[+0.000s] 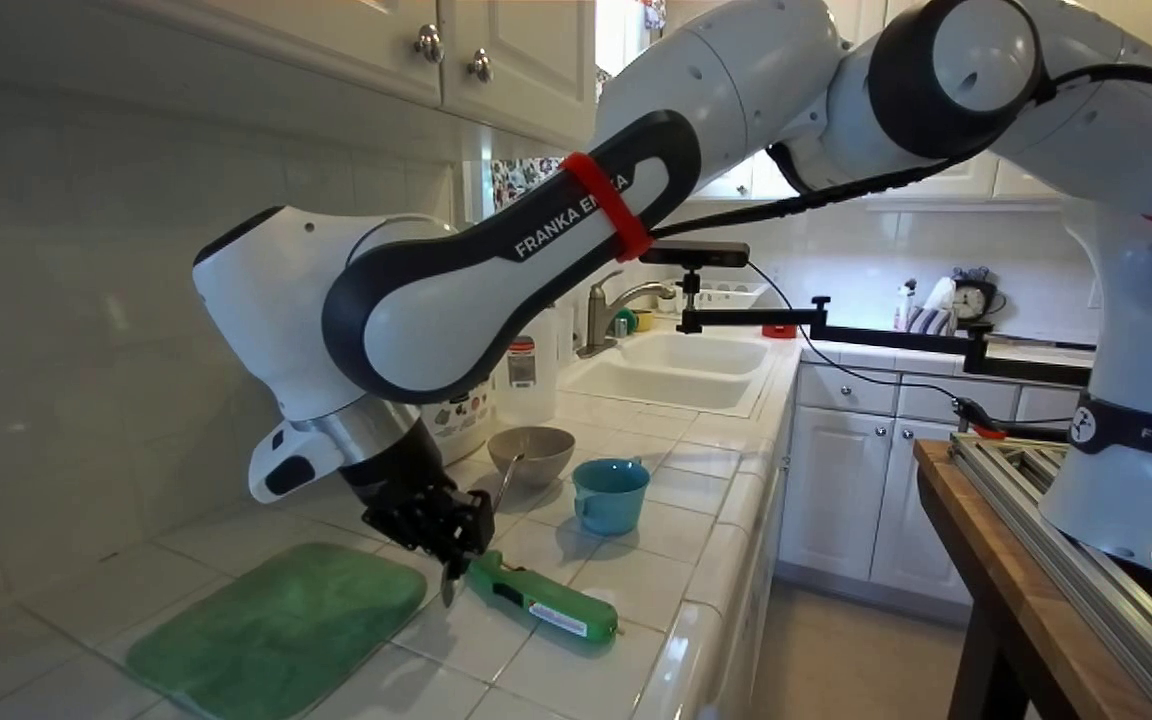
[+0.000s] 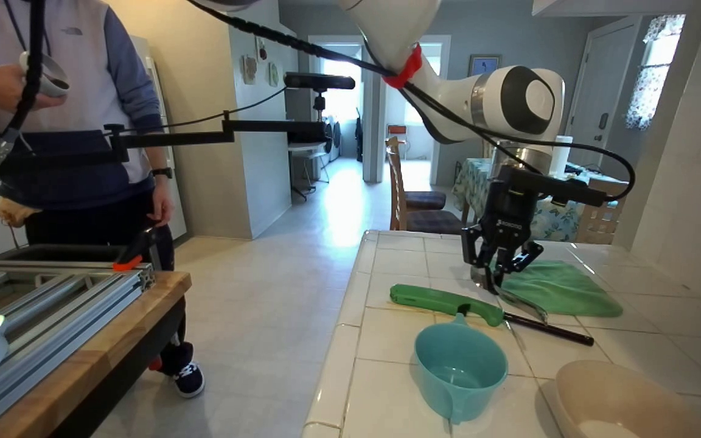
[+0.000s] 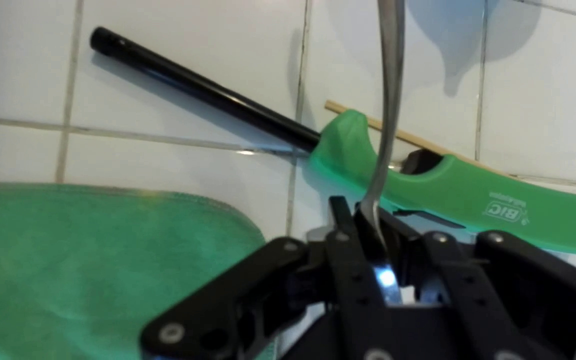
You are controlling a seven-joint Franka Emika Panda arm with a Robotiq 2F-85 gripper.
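1. A black gripper [image 3: 368, 220] is clamped around a slim metal utensil [image 3: 391, 100], probably a spoon; its lower end is largely hidden, so the shape there is uncertain.
2. The metal utensil sits tilted above the white-tiled counter [image 1: 556, 685], between a green cloth [image 3: 113, 270] and a green lighter [image 3: 348, 150]. In the wrist view its handle crosses over the green lighter; contact between them cannot be judged.
3. Likely feel: light, stiff and hard to break. The shiny, smooth surface suggests slipperiness, and the thin curved stem could twist in a pinch.
4. Best hold: the stem, squeezed firmly across its width, roughly as it is pinched here; gripping nearer the handle's tip would probably let the heavier end swing.
5. Nearby, a thin wooden stick [image 3: 433, 146] lies along the green lighter. A teal cup [image 1: 611, 497] and a bowl [image 1: 541, 460] stand beyond, in an exterior view.
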